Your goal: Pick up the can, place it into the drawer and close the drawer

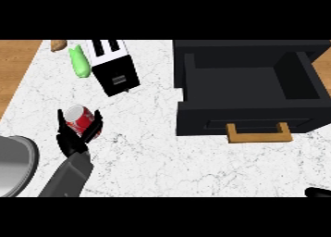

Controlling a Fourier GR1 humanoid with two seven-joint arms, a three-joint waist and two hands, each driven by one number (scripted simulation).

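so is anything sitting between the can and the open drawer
Nothing visible. The can, gripped by the left robot hand, has only bare counter between it and the open drawer to its right. The toaster stands farther back, off that line.

Red-and-white can (80,119), tilted, gripped by left hand (72,141), black drawer (195,121) open at right, tan handle (258,138).
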